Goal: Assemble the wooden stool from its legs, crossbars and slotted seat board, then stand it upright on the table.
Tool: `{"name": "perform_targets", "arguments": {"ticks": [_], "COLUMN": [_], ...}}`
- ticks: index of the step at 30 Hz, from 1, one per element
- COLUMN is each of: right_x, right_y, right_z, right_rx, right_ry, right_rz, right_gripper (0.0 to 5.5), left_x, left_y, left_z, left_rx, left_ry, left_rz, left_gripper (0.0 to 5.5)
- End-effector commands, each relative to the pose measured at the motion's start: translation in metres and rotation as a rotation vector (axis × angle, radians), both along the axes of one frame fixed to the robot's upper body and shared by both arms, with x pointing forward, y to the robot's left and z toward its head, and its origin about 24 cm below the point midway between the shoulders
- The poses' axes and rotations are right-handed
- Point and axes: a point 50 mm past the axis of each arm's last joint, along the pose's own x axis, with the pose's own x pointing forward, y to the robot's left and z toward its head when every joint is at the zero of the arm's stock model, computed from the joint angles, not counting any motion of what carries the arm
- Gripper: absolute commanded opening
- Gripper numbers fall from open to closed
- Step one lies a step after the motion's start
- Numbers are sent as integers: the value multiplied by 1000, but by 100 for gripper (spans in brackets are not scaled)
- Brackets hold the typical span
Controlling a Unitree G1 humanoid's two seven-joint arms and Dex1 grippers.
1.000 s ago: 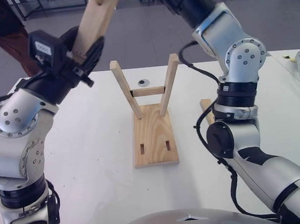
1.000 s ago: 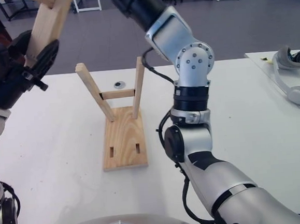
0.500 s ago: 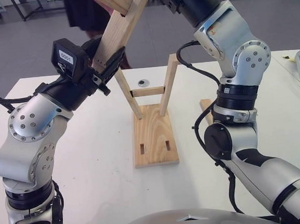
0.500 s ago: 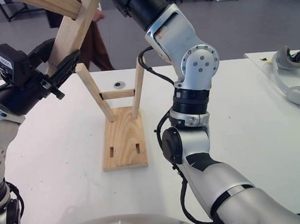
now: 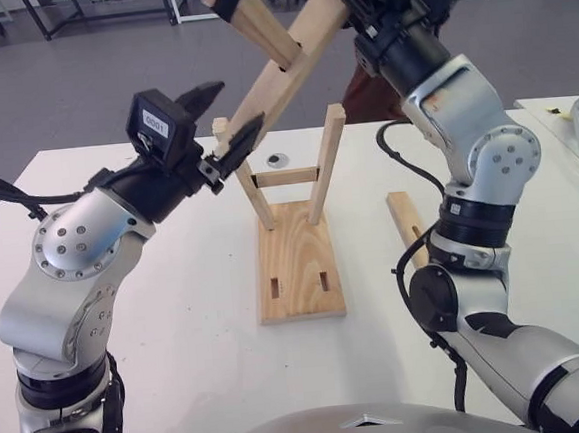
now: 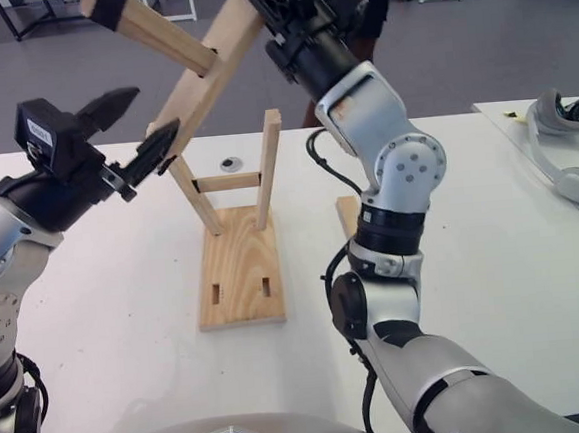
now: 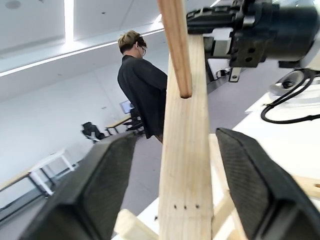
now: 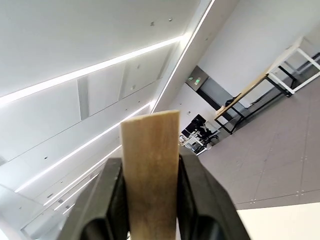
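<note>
Wooden seat board [image 5: 299, 276] lies flat on your table [image 5: 204, 344], two legs [image 5: 327, 163] standing in its far slots. Right gripper [image 8: 149, 170] clamps a third leg [image 5: 288, 71] aloft, tilted. Left gripper [image 5: 232, 109] is spread open around its lower end.

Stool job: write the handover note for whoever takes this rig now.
Left end effector: open around the second leg frame, lower end, not clamping.
Right end effector: shut on that frame's upper end, holding it tilted above the table.
Seat board lies flat; first leg pair with crossbar stands in its far slots. Near slots empty. Loose wooden piece lies right of the board.
Left: seat the second frame, then stand it upright.
</note>
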Motion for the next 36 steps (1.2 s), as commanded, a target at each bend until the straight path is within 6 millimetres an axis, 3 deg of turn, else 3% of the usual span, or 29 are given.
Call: {"name": "perform_targets", "arguments": {"ticks": [1, 5, 10, 12, 16, 21, 28, 33, 36], "right_x": [-26, -51, -74, -74, -71, -66, -71, -66, -65], "right_y": [-17, -37, -49, -51, -51, -56, -56, -61, -53], "right_z": [-13, -75, -124, -132, -136, -140, -160, -158, -154], "right_rx": [-82, -332, -386, -410, -394, -439, -651, -846, -882], "right_ry": [46, 216, 347, 355, 343, 320, 310, 227, 176], "right_rz": [-23, -68, -75, -126, -209, -334, -462, -587, -601], "right_gripper": [104, 104, 104, 104, 104, 104, 105, 107, 107], "left_x": [-19, -32, -33, -33, -38, -45, -34, -25, -21], "left_y": [2, 15, 45, 58, 60, 66, 72, 83, 88], "left_z": [-12, -40, -76, -94, -121, -175, -167, -151, -142], "left_rx": [3, 9, -23, -24, -36, 115, 47, -83, -173], "left_ry": [89, 258, 392, 436, 509, 692, 620, 536, 492], "left_rz": [-50, -35, 155, 243, 287, 348, 401, 491, 536], "left_gripper": [372, 450, 471, 471, 471, 471, 471, 471, 471]}}
